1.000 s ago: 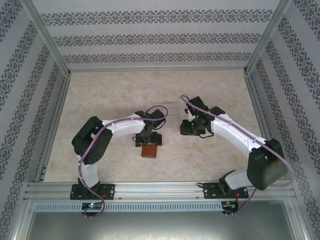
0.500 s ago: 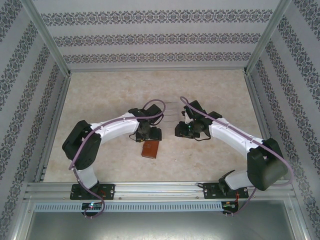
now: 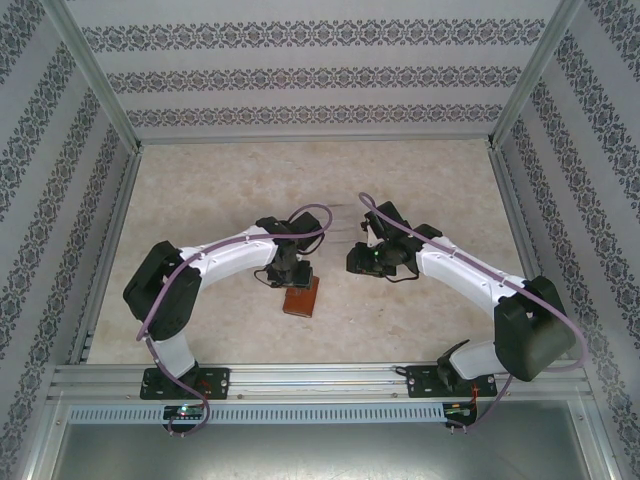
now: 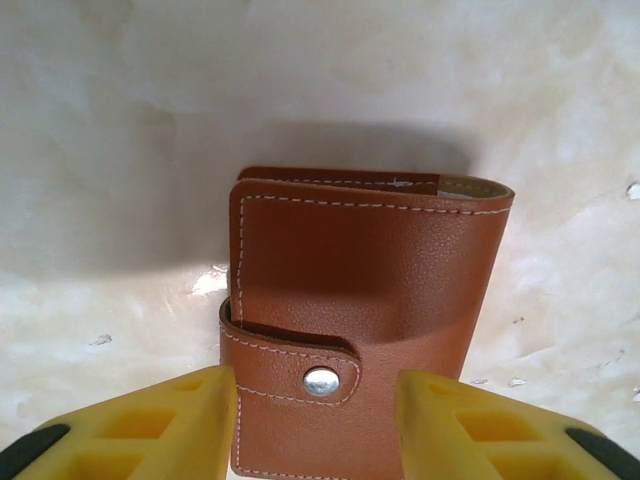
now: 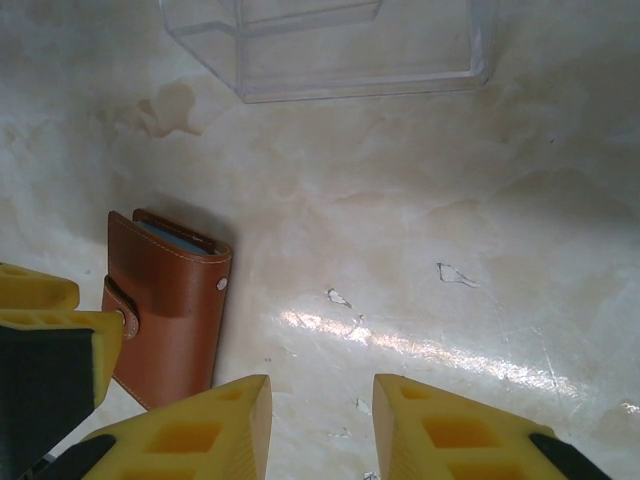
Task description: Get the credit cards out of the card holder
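Worktop (image 3: 420,180): pale, marbled, glossy. Clear stand (image 5: 340,50) sits at the far edge of the right wrist view, apart from the work. Card holder (image 4: 360,280) lies flat mid-worktop, closed, with strap (image 4: 280,352) snapped down. Left claw (image 4: 315,390) is spread astride the strap end, not pinching. Right claw (image 5: 320,390) is part-spread, empty, just beside. Judgement: leather is light and soft, likely to slide on the gloss. Pin the body, then lift the strap tip by snap stud (image 4: 321,380).

Robot lab test cell: marble-look surface (image 3: 200,190) boxed in by aluminium frame rails (image 3: 310,375) and patterned wallpaper panels (image 3: 310,80), left arm (image 3: 225,260) and right arm (image 3: 460,275) bolted at its near edge.
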Action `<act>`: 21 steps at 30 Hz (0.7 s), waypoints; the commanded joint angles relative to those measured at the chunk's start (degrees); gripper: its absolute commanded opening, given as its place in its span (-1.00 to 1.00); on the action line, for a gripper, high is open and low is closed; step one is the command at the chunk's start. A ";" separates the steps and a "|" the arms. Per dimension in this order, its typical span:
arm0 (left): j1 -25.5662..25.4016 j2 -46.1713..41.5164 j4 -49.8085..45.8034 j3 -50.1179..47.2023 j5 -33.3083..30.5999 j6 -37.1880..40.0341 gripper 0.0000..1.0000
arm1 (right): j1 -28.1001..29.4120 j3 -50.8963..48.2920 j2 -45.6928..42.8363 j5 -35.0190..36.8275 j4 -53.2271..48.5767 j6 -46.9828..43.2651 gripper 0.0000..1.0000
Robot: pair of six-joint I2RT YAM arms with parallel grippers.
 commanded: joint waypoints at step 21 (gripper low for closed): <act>-0.52 2.01 1.27 -3.43 2.43 2.70 -0.57 | 5.16 0.80 4.74 -0.56 4.09 4.05 -0.32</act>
